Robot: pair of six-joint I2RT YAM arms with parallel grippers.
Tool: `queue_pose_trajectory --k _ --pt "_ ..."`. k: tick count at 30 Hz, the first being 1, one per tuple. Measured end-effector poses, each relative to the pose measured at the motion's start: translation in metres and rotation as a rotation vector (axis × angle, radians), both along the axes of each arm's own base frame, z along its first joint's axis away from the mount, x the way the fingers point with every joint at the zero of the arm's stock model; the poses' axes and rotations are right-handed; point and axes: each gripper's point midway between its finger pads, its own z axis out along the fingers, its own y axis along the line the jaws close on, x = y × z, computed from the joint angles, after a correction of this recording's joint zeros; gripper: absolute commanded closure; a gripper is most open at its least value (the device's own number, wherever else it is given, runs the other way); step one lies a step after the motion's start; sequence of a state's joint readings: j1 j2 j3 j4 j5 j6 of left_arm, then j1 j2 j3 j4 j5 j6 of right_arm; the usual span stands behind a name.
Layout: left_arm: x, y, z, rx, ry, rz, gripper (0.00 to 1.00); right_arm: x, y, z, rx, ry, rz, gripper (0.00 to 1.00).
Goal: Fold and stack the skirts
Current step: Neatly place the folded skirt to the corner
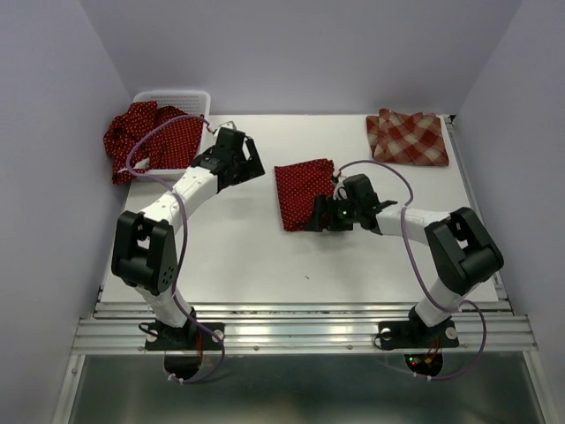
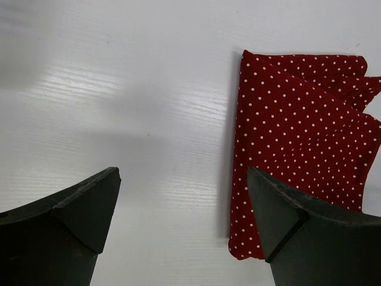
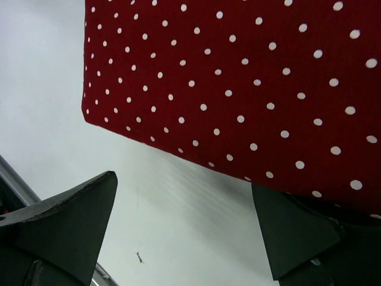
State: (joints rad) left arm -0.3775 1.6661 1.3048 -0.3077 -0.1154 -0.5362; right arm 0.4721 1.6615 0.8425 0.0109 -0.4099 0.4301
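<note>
Both my grippers stand wide open and hold nothing. My right gripper hovers low at the near edge of 1 folded dotted skirt at the middle of the table; my left gripper hangs just to its left. The plaid skirt lies folded at the far right, and a heap of dotted skirts spills from the basket. I judge the fold done. Next is stacking, which calls for pinching every layer at once.
</note>
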Motion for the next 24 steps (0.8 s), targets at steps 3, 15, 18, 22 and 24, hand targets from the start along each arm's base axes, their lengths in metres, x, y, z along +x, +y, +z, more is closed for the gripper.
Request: queue_pose_trajectory --k 3,15,18,22,24 --pt "0.001 0.005 -0.001 0.011 0.000 0.015 0.01 0.011 -0.003 -0.002 -0.009 -0.037 -0.013 0.00" --pt "-0.002 0.031 -0.008 0.052 0.045 0.076 0.01 0.082 -0.043 0.004 0.125 -0.131 -0.120 0.00" --pt "-0.002 0.036 -0.007 0.054 0.050 0.086 0.01 0.101 -0.049 0.007 0.165 -0.146 -0.127 0.00" --pt "0.000 0.040 -0.004 0.057 0.048 0.096 0.01 0.128 -0.054 0.010 0.207 -0.161 -0.132 0.00" --pt "0.001 0.042 -0.003 0.057 0.047 0.101 0.01 0.145 -0.055 0.012 0.222 -0.180 -0.135 0.00"
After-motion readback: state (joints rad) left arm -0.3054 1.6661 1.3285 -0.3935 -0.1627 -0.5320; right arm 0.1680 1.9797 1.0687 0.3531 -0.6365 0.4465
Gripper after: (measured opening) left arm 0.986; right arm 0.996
